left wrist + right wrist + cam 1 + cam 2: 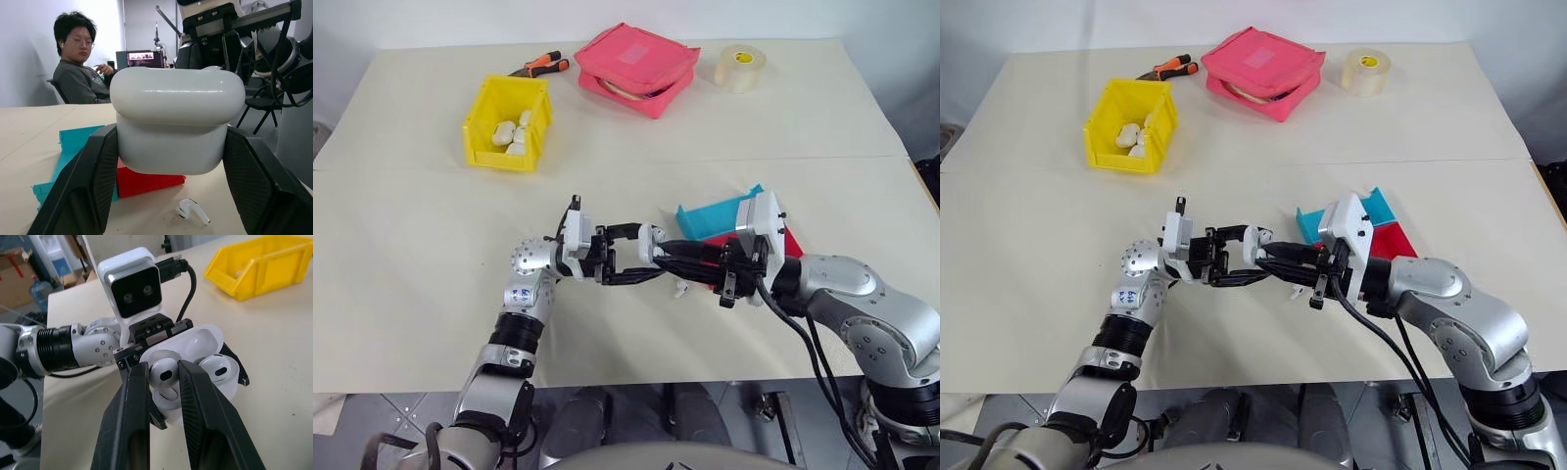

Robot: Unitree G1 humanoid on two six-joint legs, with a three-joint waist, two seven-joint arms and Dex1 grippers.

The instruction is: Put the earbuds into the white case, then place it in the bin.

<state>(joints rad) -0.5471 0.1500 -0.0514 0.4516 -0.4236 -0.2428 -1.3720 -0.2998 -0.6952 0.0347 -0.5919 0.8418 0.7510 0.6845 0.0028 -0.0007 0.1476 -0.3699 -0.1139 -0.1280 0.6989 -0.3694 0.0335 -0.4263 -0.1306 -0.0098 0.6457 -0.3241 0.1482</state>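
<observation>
My left gripper [170, 133] is shut on the white case [176, 93], holding it above the table's middle with the lid open. My right gripper [664, 257] points at it from the right, shut on one of the earbuds [162, 376] and holding that earbud's head at the case's open top. A second earbud [215, 369] sits in the case beside it. A third earbud [681, 289] lies loose on the table just below the two grippers. The yellow bin [499, 155] stands at the far left with several white cases inside.
Blue tray [710, 217] and red tray [791, 245] lie on the table behind my right gripper. At the back are a pink pouch [636, 57], a tape roll [740, 67] and an orange-handled tool [540, 66]. A seated person [78, 63] is beyond the table.
</observation>
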